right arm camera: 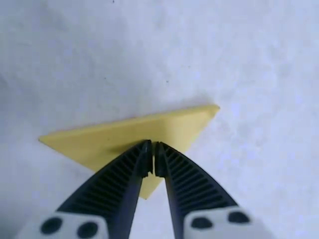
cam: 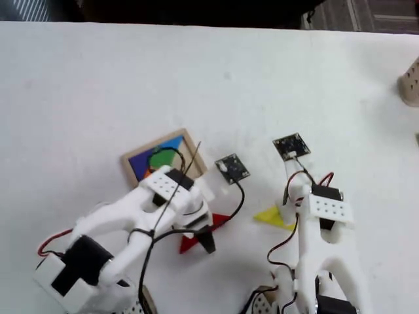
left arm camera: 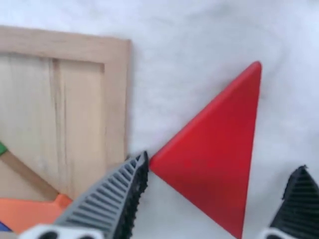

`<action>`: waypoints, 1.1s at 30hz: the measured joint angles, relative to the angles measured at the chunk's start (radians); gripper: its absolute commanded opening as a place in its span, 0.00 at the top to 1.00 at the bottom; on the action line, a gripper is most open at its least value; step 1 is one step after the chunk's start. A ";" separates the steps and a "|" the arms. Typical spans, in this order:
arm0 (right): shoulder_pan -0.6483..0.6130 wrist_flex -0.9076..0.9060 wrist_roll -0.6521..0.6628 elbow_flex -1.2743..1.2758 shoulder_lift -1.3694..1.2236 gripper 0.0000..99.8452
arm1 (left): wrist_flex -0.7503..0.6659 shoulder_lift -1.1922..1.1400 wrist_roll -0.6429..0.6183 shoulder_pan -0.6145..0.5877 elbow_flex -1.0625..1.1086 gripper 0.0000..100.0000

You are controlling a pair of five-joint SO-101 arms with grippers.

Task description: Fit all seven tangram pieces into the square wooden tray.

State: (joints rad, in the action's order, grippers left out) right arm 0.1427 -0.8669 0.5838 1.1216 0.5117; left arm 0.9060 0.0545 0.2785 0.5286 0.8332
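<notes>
The left arm rises from the table's 7 o'clock corner in the high view and bends toward 2 o'clock, its wrist tipped down over the red triangle (cam: 222, 220). The left gripper (left arm camera: 222, 167) is spread wide and holds nothing. The red triangle (left arm camera: 214, 164) lies flat on the white table (cam: 98, 85) between the jaws. One ribbed fingertip (left arm camera: 137, 172) sits at the piece's corner, just beside the rim of the wooden tray (left arm camera: 117, 99).

The tray (cam: 131, 160) lies at about 9 o'clock from the table's middle, and the red triangle is just off its corner at 5 o'clock. Inside the tray are a blue piece (cam: 141, 167), a green piece (cam: 160, 159) and an orange piece (left arm camera: 30, 214), with bare wood beside them.

The right arm comes up from the 5 o'clock edge and points toward 12 o'clock, angled down at the yellow triangle (cam: 272, 216). This piece lies flat at 3 o'clock from the red one, apart from it. The right gripper (right arm camera: 153, 149) is all but closed, with only a thin slit between its tips. The tips sit over the face of the yellow triangle (right arm camera: 124, 137) near one edge, with nothing pinched between them.
</notes>
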 measured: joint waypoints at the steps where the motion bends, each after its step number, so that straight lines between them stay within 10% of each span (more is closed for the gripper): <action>1: 0.000 0.000 0.000 0.000 0.000 0.98 | -0.015 0.014 0.000 0.006 0.018 0.57; 33: 0.000 0.000 0.000 0.000 0.000 0.98 | -0.037 0.018 -0.106 0.014 0.032 0.70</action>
State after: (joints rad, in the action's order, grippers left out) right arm 0.1427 -0.8669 0.5838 1.1216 0.5117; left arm 0.8692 0.0729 0.1726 0.5424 0.8654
